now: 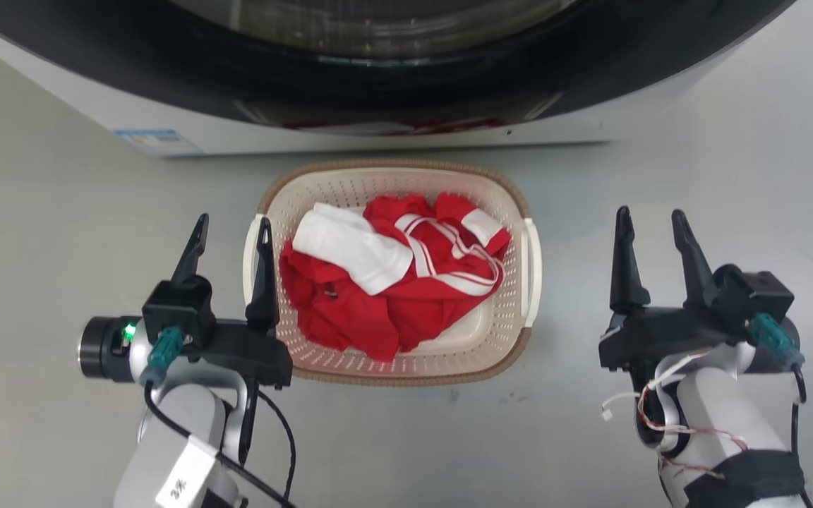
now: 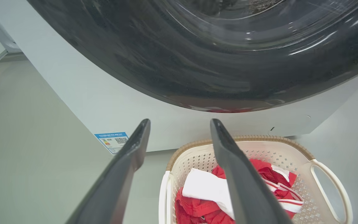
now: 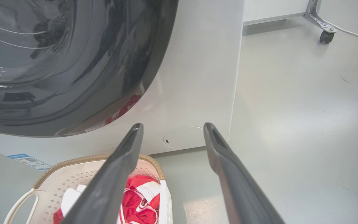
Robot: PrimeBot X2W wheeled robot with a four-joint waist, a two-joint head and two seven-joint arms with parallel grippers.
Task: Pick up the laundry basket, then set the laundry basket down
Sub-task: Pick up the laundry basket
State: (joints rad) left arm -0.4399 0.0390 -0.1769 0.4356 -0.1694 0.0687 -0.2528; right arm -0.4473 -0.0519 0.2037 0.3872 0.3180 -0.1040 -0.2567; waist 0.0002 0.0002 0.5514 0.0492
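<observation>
Two grippers flank the laundry basket, which sits on the grey floor just in front of the washing machine and holds red and white clothes. The left gripper, fingers spread apart, has its inner finger over the basket's left handle; contact cannot be told. The right gripper, fingers also apart and holding nothing, stands clear of the right handle.

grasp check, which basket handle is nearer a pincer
The left handle: it sits between the fingers of the open left pincer, while the right pincer stands clear of the right handle.
</observation>
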